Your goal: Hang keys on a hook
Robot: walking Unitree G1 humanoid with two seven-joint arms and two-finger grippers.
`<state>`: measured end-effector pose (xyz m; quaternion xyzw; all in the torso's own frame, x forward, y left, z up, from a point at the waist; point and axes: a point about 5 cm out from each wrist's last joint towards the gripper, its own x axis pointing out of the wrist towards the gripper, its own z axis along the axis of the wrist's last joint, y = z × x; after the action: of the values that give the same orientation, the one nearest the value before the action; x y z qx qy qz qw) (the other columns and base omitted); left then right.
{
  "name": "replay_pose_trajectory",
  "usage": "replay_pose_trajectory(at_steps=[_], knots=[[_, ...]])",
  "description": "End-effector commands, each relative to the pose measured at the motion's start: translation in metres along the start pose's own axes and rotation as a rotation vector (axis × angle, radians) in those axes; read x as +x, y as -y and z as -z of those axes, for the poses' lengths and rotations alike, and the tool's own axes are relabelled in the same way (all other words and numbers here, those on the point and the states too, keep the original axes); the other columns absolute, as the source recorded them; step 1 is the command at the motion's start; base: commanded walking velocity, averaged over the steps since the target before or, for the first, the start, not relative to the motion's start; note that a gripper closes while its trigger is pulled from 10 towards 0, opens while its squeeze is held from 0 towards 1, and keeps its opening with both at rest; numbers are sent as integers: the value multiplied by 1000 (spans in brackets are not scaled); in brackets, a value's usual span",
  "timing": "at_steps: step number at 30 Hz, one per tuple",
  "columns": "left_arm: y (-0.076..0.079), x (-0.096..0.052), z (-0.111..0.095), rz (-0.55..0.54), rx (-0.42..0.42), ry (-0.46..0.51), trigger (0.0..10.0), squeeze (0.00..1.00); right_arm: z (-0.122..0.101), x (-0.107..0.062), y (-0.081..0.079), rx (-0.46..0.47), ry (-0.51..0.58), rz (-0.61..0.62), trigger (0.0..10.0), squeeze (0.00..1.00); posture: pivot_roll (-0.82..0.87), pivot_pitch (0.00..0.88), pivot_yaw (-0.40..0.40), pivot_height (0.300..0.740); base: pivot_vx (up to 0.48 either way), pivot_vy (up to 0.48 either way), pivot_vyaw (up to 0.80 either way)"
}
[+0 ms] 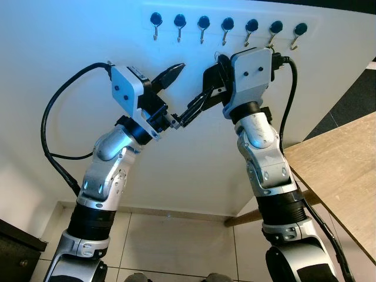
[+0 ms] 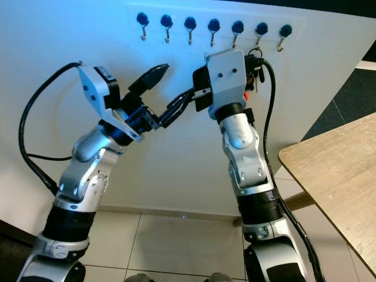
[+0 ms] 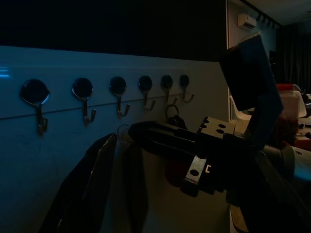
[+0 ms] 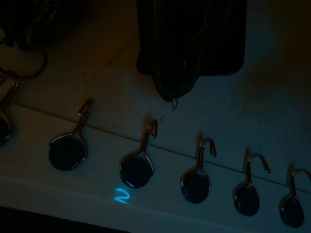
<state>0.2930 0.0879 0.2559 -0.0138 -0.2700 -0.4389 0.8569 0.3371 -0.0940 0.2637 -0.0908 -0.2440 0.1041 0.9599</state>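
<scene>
Keys look like they're dangling by the ring off a hook near the right end of the row, just behind my right wrist. It's a light, jangly, loose bunch, so I'd grab the ring, not a key. Right pincer is closed, with a tiny wire loop at its tip; can't tell if it's gripped. Left pincer is wide open and empty around that tip.
</scene>
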Motion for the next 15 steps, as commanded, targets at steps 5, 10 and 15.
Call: replay_pose_trajectory(at_steps=[5, 10, 15], knots=[[6, 2, -1, 20, -20, 9, 10000, 0, -9, -5, 1, 3, 76, 15, 10000, 0, 27, 76, -53, 740, 0, 0, 0], [5, 2, -2, 20, -17, 9, 10000, 0, -18, -8, -2, -5, 135, 9, 10000, 0, 26, 79, -52, 740, 0, 0, 0], [6, 2, -1, 21, -18, 7, 10000, 0, -14, -13, -5, -9, 122, 7, 10000, 0, 26, 79, -52, 740, 0, 0, 0]])
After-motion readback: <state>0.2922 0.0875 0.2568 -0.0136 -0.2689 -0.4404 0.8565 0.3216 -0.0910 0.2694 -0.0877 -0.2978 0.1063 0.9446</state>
